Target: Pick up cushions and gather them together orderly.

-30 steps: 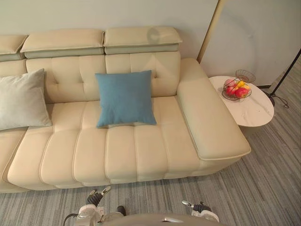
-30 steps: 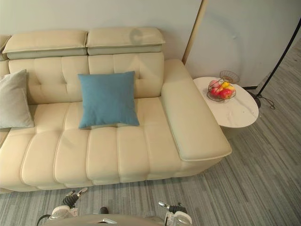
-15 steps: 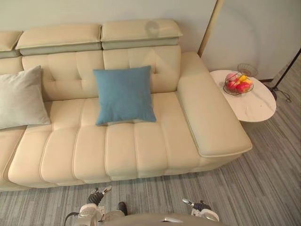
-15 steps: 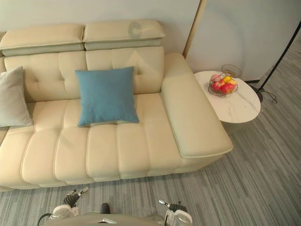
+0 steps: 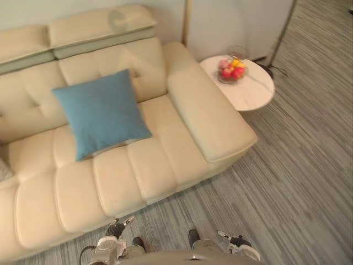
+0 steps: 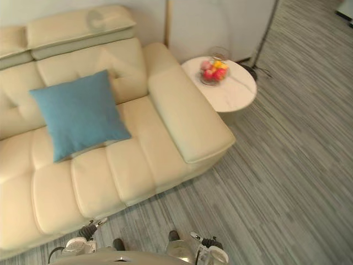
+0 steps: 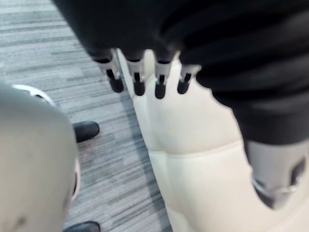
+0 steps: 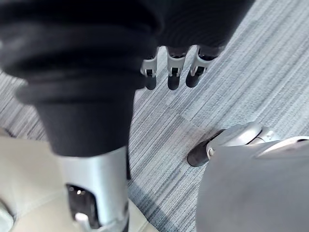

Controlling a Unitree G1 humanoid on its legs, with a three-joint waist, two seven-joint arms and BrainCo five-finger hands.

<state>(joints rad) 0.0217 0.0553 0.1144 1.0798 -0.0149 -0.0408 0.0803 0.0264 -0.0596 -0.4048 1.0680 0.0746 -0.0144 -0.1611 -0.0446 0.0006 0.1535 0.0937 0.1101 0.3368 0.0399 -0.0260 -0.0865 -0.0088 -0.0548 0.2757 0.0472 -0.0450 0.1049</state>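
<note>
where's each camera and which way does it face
Left eye view: head, looking down at sofa, blue cushion, side table; left hand and right hand at bottom edge.
Right eye view: same scene from just beside it.
Left wrist view: along the left hand's straight fingers to sofa front and floor.
Right wrist view: along the right hand's straight fingers to floor.

A square blue cushion (image 5: 100,113), plain and smooth, stands propped at a tilt on the cream sofa (image 5: 157,165), its upper edge leaning on the tufted backrest and its lower edge resting on the seat. A pale grey corner of a second cushion (image 5: 3,169) lies on the seat to its left, well apart.
</note>
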